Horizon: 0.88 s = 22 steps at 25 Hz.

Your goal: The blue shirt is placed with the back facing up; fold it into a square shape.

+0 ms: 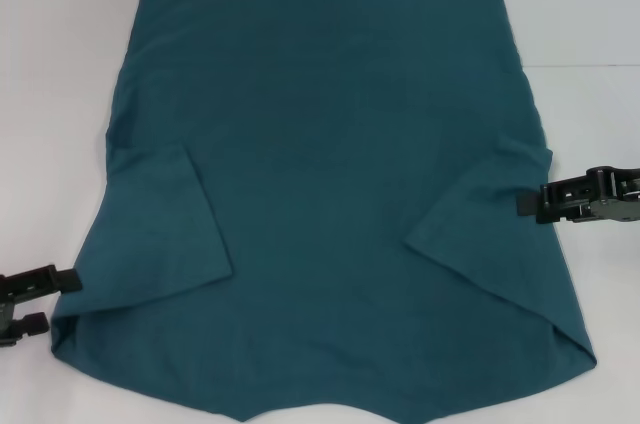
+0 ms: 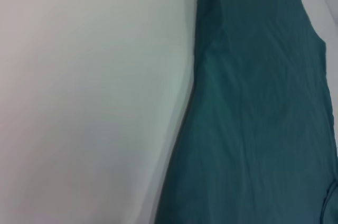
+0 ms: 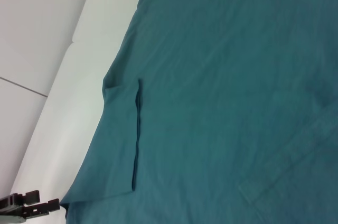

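Blue shirt [image 1: 340,174] lies flat on the white surface [image 1: 60,64], both sleeves folded inward. Left gripper [image 1: 40,299] is open at its near-left edge, holding nothing; right gripper [image 1: 530,202] is at the right edge, state unclear.

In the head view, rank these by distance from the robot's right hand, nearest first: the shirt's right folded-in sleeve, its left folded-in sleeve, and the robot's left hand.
Measured from the right hand at the blue shirt:
1. Right folded-in sleeve, just beside it.
2. Left folded-in sleeve, across the shirt.
3. Left hand, off the shirt's near left corner.
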Available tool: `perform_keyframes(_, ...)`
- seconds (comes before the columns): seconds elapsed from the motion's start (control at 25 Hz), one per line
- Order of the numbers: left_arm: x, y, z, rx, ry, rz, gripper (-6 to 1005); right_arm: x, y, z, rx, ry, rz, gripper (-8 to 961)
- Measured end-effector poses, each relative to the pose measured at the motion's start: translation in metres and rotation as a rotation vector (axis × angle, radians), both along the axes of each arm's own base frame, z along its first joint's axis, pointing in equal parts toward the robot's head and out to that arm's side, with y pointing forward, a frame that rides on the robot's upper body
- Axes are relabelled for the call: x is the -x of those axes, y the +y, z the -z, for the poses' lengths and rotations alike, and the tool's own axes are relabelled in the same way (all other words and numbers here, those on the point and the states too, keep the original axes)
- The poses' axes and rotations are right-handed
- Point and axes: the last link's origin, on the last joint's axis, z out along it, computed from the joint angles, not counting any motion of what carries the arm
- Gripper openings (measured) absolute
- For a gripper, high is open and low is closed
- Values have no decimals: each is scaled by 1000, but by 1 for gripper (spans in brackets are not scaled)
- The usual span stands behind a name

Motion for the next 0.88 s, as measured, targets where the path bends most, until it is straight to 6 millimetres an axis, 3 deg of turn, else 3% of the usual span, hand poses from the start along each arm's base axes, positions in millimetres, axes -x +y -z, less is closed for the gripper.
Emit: perform_keyframes(0.88, 3, 1, 16, 31, 47, 28, 948, -1, 0, -2, -5, -4, -2, 506)
